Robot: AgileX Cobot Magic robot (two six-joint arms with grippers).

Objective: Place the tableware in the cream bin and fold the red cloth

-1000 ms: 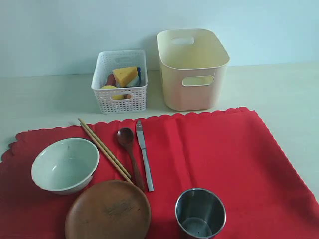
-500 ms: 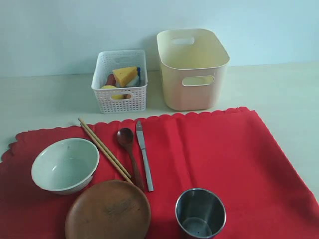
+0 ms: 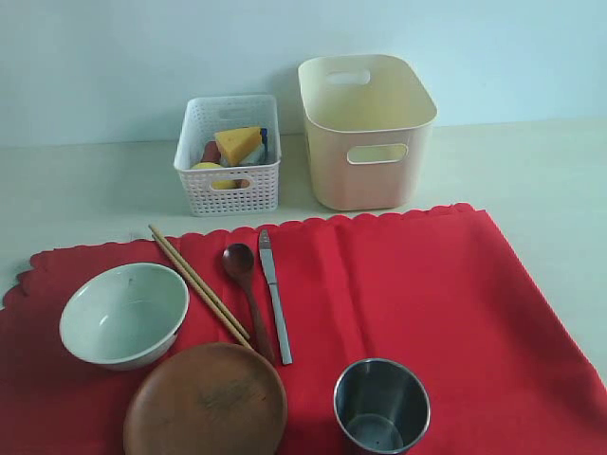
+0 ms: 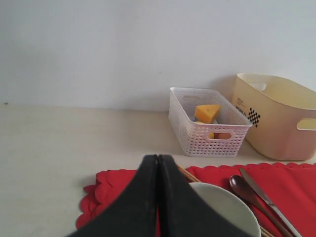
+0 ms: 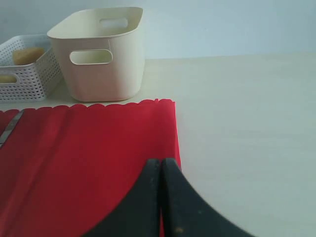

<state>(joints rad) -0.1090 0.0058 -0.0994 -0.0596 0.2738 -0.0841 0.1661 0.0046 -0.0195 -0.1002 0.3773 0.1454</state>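
1. Above the red cloth (image 3: 417,284), both grippers are held low and closed on nothing: left gripper (image 4: 158,158) at its left edge, right gripper (image 5: 161,161) at its right edge.
2. Nearest on it are set one steel cup (image 3: 381,406) and one wooden plate (image 3: 205,402).
3. Further back are laid one bowl (image 3: 123,313), two chopsticks (image 3: 197,282), one spoon (image 3: 239,262), one knife (image 3: 275,296).
4. Behind it are stood one white basket (image 3: 228,194), one cream bin (image 3: 341,180).

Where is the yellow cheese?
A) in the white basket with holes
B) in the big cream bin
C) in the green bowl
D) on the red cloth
A: the cheese wedge sits inside the white basket, which stands just beside the cream bin.
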